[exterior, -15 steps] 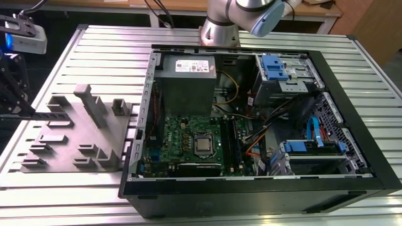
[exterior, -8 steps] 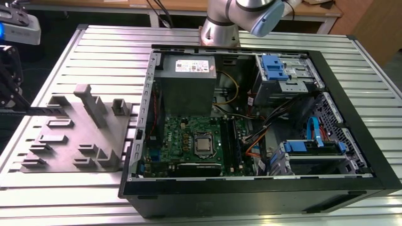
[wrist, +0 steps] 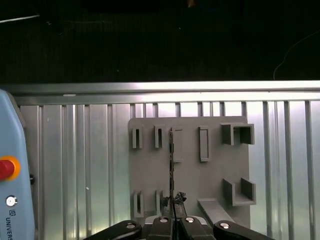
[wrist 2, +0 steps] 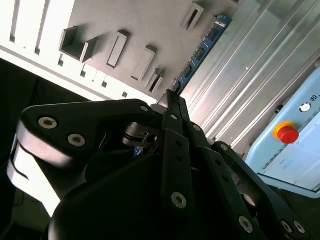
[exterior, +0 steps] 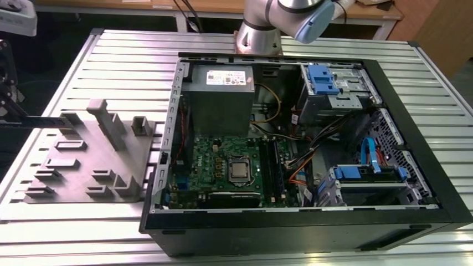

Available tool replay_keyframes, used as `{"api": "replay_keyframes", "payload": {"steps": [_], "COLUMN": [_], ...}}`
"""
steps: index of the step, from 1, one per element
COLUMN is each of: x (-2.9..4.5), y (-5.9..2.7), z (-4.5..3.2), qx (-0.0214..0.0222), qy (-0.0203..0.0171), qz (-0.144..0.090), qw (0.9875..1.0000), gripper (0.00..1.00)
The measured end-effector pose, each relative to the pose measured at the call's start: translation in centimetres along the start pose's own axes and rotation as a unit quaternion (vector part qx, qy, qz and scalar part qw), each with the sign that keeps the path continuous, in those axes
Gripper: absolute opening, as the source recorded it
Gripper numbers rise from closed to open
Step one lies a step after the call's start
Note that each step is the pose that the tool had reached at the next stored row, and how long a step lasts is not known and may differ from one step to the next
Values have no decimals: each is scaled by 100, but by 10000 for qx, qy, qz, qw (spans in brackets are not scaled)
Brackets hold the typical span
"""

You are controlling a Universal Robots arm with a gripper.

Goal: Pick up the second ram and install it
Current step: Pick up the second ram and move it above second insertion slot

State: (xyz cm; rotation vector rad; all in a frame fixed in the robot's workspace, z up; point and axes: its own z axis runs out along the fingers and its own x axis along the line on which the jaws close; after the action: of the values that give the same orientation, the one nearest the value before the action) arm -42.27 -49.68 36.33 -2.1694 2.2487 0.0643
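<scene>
— Where's the ram (wrist 2: 200, 50)?
— Clamped by one end between the fingers (wrist 2: 176, 112), over the grey holder (wrist: 212, 172) near the worktop's (exterior: 111, 50) edge on the exterior view's left, well apart from the case (exterior: 443, 183).
— Why by the end?
— Probably to leave its length free for seating. I can't tell if it's clear of the holder.

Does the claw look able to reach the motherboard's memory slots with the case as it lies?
Probably yes. The case lies open on its side, and the memory slots face up with nothing over them, though cables run close beside them. The claw is shut on the second ram.
</scene>
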Motion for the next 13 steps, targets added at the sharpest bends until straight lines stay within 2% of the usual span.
{"api": "replay_keyframes", "payload": {"steps": [5,13], "x": [-4,-8], "y": [2,4], "z": [-103,-204], "qx": [0,-1], "qy": [-8,-21], "qz": [0,-1], "qw": [10000,10000], "gripper": [8,8]}}
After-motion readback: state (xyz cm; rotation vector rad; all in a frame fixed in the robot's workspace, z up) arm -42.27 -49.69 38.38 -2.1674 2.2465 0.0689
